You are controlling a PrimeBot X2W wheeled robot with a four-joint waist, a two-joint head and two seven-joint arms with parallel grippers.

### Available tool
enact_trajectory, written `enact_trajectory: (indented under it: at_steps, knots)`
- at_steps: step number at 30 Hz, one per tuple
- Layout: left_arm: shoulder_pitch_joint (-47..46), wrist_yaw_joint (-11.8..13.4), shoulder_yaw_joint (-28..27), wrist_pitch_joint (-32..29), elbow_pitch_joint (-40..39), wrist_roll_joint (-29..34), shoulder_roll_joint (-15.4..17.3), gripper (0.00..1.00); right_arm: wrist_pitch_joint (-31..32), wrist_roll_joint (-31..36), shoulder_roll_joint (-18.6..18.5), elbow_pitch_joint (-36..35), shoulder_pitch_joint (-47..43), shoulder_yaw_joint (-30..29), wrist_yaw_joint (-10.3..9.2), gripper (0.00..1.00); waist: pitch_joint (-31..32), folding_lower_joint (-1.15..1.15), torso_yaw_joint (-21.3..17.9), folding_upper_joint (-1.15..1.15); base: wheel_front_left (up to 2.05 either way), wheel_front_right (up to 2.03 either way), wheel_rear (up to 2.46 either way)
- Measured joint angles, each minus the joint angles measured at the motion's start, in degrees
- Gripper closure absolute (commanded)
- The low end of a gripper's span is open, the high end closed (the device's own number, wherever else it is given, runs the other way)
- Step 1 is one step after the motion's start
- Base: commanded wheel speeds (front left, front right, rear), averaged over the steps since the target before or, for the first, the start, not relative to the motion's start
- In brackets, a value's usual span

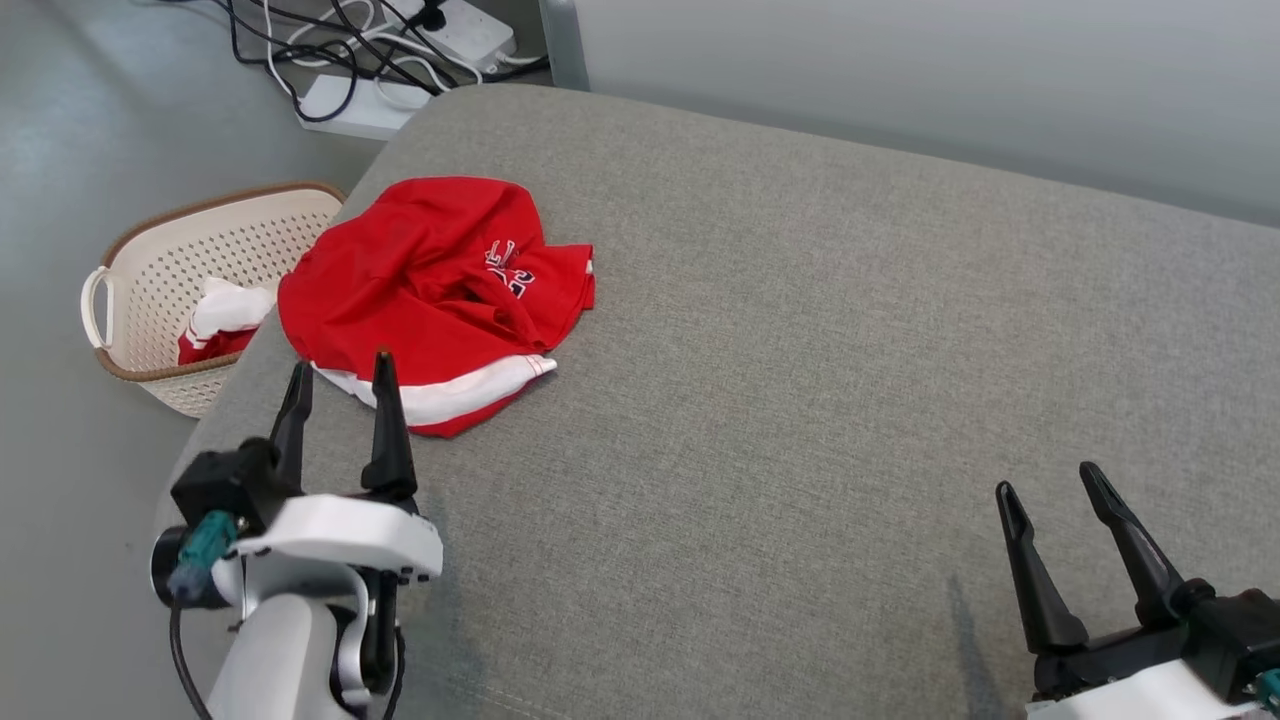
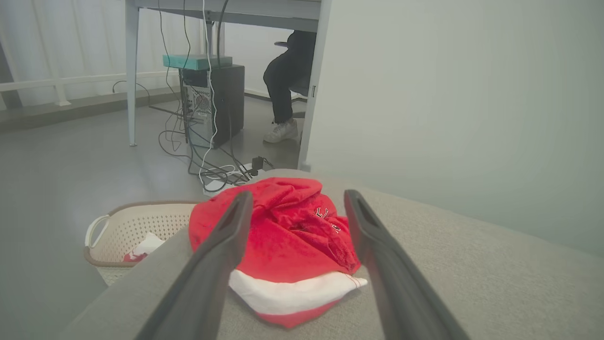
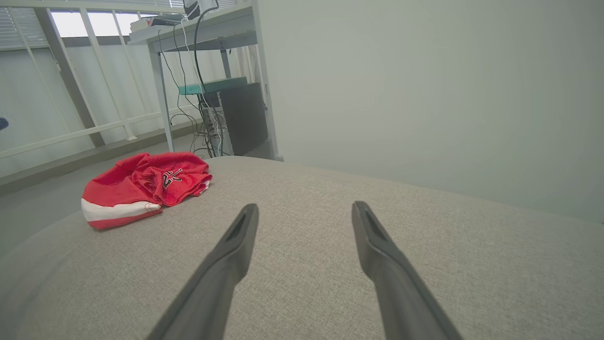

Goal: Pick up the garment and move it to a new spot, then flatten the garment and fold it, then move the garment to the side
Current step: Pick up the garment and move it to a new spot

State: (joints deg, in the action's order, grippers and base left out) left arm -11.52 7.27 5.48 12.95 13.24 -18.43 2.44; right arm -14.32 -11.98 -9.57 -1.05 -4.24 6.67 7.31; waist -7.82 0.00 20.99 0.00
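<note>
The crumpled red jersey garment with a white band and dark lettering [image 1: 430,290] lies in a loose heap near the far left corner of the wide grey woven-fabric cushion [image 1: 800,350]. It sits close to the edge, beside which a cream perforated plastic laundry basket with a brown rim [image 1: 170,260] stands on the floor. The left gripper [image 1: 341,362] hovers at the heap's near edge with its two dark fingers spread wide and empty; whether they touch the cloth I cannot tell. The left wrist view frames the garment between them. The right gripper [image 1: 1046,480] hangs well apart from the cloth over bare cushion, its fingers likewise spread and holding nothing. Judging from this, none of the task is done: the garment is not yet picked up. The move to a new spot, the flattening, the folding and the final shift aside are all left. The step in hand looks like the left arm's approach for the first pick
</note>
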Motion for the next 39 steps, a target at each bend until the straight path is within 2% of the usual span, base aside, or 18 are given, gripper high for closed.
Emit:
enact_trajectory:
  at_steps: [3, 4, 6, 10, 22, 28, 33, 34, 35, 39]
  knots:
    - [-4.6, 1.0, -0.3, -2.2, 4.0, -2.4, -0.3, 0.00, 0.0, -0.1, -0.8, -0.1, 1.2, 0.1, 0.00, 0.00, -1.7, 0.00, -0.7, 0.00, 0.00, 0.00, 0.00]
    - [-10.5, 2.2, -0.9, -5.7, 9.3, -4.9, -0.8, 0.00, 0.0, -0.2, -2.0, -0.2, 2.7, 0.4, 0.00, 0.00, -3.9, 0.00, -1.5, 0.00, 0.00, 0.00, 0.00]
    - [-16.4, 2.1, -1.5, -8.1, 14.9, -6.7, -1.2, 0.00, 0.0, -0.2, -2.9, -0.3, 4.3, 0.9, 0.00, 0.00, -6.2, 0.00, -2.4, 0.00, 0.00, 0.00, 0.00]
    - [-21.7, 2.1, -2.0, -10.2, 21.4, -7.4, -1.0, 0.00, 0.0, -0.5, -3.5, -0.4, 5.8, 1.1, 0.00, 0.00, -8.4, 0.00, -3.4, 0.00, 0.00, 0.00, 0.00]
    - [-33.4, 3.0, -2.7, -16.1, 41.7, -8.5, 1.0, 0.00, 0.0, -1.4, -4.4, -0.5, 8.8, 1.4, 0.00, 0.00, -12.5, 0.00, -6.9, 0.00, 0.00, 0.00, 0.00]
    - [-36.7, 2.9, -1.5, -20.0, 48.8, -8.4, 2.3, 0.00, 0.0, -1.7, -4.6, -0.4, 9.9, 1.6, 0.00, 0.00, -12.9, 0.00, -7.7, 0.00, 0.00, 0.00, 0.00]
    - [-38.1, 2.8, -0.8, -20.7, 52.2, -8.3, 2.5, 0.00, 0.0, -1.9, -4.4, -0.3, 9.9, 2.4, 0.00, 0.00, -12.9, 0.00, -8.0, 0.00, 0.00, 0.00, 0.00]
    - [-38.3, 2.6, -0.8, -20.3, 52.4, -8.3, 2.6, 0.39, 0.0, -1.9, -4.4, -0.3, 9.9, 2.7, 0.00, 0.00, -12.9, 0.00, -8.1, 0.00, 0.00, 0.00, 0.00]
    - [-38.4, 2.1, -0.8, -19.8, 52.6, -8.3, 2.7, 0.98, 0.0, -2.1, -4.3, -0.3, 9.9, 2.8, 0.00, 0.00, -12.9, 0.00, -8.1, 0.00, 0.00, 0.00, 0.00]
    - [-38.4, 1.3, -0.5, -16.9, 53.7, -8.3, 2.7, 1.00, 0.0, -2.2, -4.2, -0.2, 10.7, 2.9, 0.00, 0.00, -12.6, 0.00, -8.3, 0.00, 0.00, 0.00, 0.00]
